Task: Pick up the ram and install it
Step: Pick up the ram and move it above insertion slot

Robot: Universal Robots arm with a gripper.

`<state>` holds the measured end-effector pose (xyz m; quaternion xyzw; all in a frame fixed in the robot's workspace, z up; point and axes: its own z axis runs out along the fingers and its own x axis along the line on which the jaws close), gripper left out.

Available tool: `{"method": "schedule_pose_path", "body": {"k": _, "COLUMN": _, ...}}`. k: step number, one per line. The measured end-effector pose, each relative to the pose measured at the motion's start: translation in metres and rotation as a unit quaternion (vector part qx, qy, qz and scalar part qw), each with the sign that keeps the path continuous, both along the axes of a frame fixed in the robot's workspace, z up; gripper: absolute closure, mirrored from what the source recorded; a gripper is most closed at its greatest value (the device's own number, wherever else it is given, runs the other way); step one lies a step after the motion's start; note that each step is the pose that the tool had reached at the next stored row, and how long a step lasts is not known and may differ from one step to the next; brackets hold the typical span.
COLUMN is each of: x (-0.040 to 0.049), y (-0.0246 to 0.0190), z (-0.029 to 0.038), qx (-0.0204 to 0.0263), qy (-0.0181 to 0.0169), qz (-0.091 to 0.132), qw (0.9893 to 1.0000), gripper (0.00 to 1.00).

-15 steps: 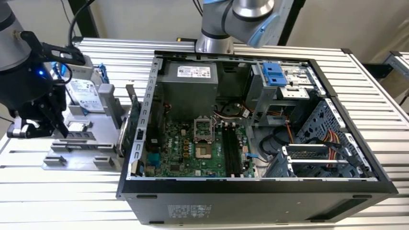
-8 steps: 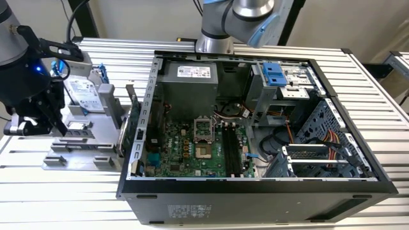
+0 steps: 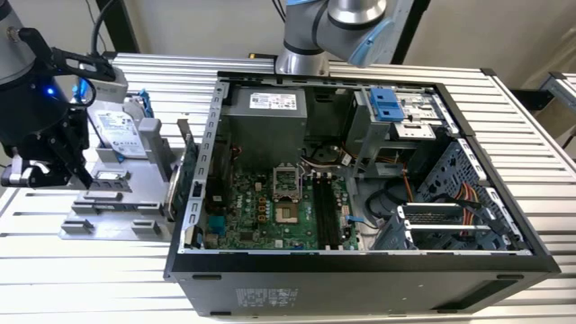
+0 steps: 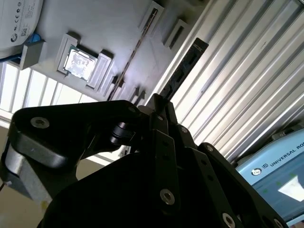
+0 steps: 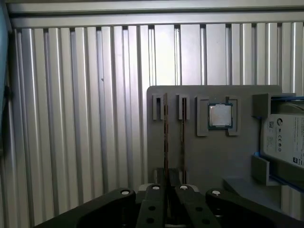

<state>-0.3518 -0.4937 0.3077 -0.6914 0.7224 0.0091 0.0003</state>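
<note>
The hand (image 4: 159, 102) pinches the ram (image 4: 183, 71) near its middle over the tray (image 5: 209, 161) at the exterior view's left, pickup seemingly done; installing calls for squaring it to the slots (image 3: 326, 214) in the computer (image 3: 360, 262).

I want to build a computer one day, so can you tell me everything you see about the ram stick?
The ram is a long, thin, flat stick, dark, with darker blocks in a row along its face in the second wrist view. It is held in the air above the grey holder plate, next to a second stick like it. The gripper looks pinched shut on it near its middle. The plate lies beside the open computer case, on the exterior view's left.
</note>
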Motion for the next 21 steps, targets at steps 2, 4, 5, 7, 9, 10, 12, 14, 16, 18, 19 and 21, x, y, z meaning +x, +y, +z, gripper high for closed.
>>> {"method": "schedule_pose_path", "body": {"k": 2, "x": 0.0, "y": 0.0, "z": 0.0019, "qx": 0.0001, "qy": -0.0001, "qz": 0.0, "qw": 1.0, "gripper": 1.0}}
{"method": "schedule_pose_path", "body": {"k": 4, "x": 0.0, "y": 0.0, "z": 0.0039, "qx": 0.0, "qy": 0.0, "qz": 0.0, "qw": 1.0, "gripper": 1.0}}
{"method": "schedule_pose_path", "body": {"k": 5, "x": 0.0, "y": 0.0, "z": 0.0048, "qx": 0.0, "qy": 0.0001, "qz": 0.0, "qw": 1.0, "gripper": 1.0}}
{"method": "schedule_pose_path", "body": {"k": 7, "x": 0.0, "y": 0.0, "z": 0.0071, "qx": -0.0001, "qy": 0.0001, "qz": 0.0, "qw": 1.0, "gripper": 1.0}}
{"method": "schedule_pose_path", "body": {"k": 9, "x": 0.0, "y": 0.0, "z": 0.0094, "qx": 0.0, "qy": 0.0, "qz": 0.0, "qw": 1.0, "gripper": 1.0}}
{"method": "schedule_pose_path", "body": {"k": 10, "x": 0.0, "y": 0.0, "z": 0.0103, "qx": 0.0, "qy": 0.0, "qz": 0.0, "qw": 1.0, "gripper": 1.0}}
{"method": "schedule_pose_path", "body": {"k": 12, "x": 0.0, "y": 0.0, "z": 0.0125, "qx": 0.0, "qy": 0.0, "qz": 0.0, "qw": 1.0, "gripper": 1.0}}
{"method": "schedule_pose_path", "body": {"k": 14, "x": 0.0, "y": 0.0, "z": 0.015, "qx": 0.0, "qy": -0.0001, "qz": 0.0, "qw": 1.0, "gripper": 1.0}}
{"method": "schedule_pose_path", "body": {"k": 16, "x": 0.0, "y": 0.0, "z": 0.0177, "qx": 0.0, "qy": 0.0, "qz": 0.0, "qw": 1.0, "gripper": 1.0}}
{"method": "schedule_pose_path", "body": {"k": 18, "x": 0.0, "y": 0.0, "z": 0.0203, "qx": 0.0, "qy": 0.0, "qz": 0.0, "qw": 1.0, "gripper": 1.0}}
{"method": "schedule_pose_path", "body": {"k": 19, "x": 0.0, "y": 0.0, "z": 0.0218, "qx": -0.0001, "qy": 0.0001, "qz": 0.0, "qw": 1.0, "gripper": 1.0}}
{"method": "schedule_pose_path", "body": {"k": 21, "x": 0.0, "y": 0.0, "z": 0.0245, "qx": -0.0001, "qy": 0.0001, "qz": 0.0, "qw": 1.0, "gripper": 1.0}}
